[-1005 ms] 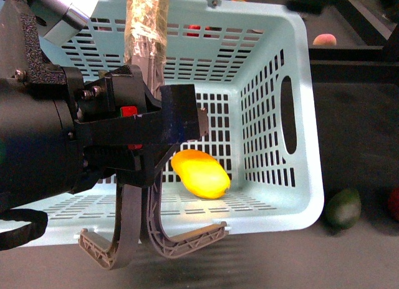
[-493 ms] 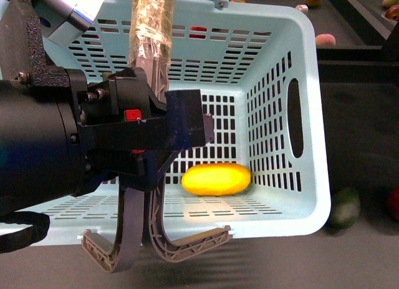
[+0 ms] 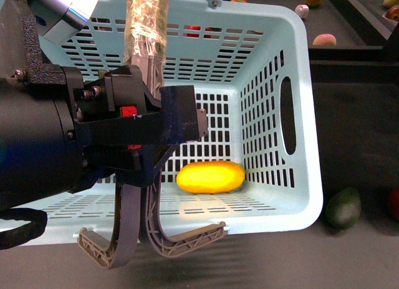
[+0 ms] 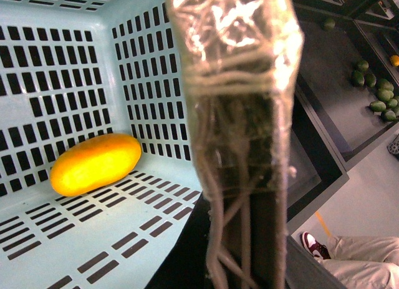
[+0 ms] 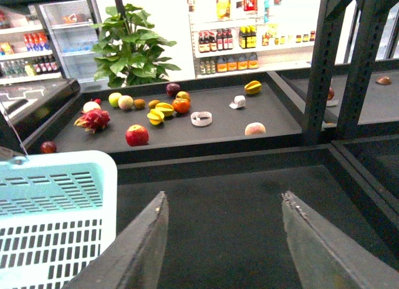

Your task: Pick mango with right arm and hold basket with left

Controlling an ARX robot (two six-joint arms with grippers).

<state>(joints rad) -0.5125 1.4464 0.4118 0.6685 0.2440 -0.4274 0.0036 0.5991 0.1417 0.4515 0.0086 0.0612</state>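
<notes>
Right tool [image 5: 225, 196] hangs empty with jaws apart beside the basket [image 3: 310, 176]; with the mango [image 3: 211, 178] lying on the basket floor, hold the left tool [image 3: 153, 236] (closure cannot be told) level and steady.

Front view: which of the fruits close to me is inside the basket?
The yellow mango, lying on the floor of the light-blue basket. The dark-green fruit and the red fruit at the picture's edge lie outside, beyond its right wall.

A smooth, bright yellow, elongated oval mango [image 3: 210, 177] lies on its side on the slotted floor of the pale blue plastic basket [image 3: 310, 114], close to its right wall. The bulky black left arm [image 3: 37, 145], with red blocks, overlaps the basket's left side.
</notes>
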